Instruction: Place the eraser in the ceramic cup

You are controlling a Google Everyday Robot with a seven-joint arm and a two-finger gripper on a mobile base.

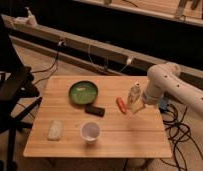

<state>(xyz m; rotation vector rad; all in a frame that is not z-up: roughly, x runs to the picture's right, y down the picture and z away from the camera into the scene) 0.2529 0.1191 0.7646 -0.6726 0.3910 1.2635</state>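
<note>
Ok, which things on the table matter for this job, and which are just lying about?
Job: eraser, ceramic cup, gripper beside the orange-red stick.
Lying about: green bowl, pale pad, orange-red stick.

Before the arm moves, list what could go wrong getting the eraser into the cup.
The claw hovers over the table's right side, next to the orange-red stick; reaching for the eraser could knock the stick.
The eraser lies close by the green bowl's rim, crowding a grasp.
The ceramic cup is narrow; a drop may miss.
</note>
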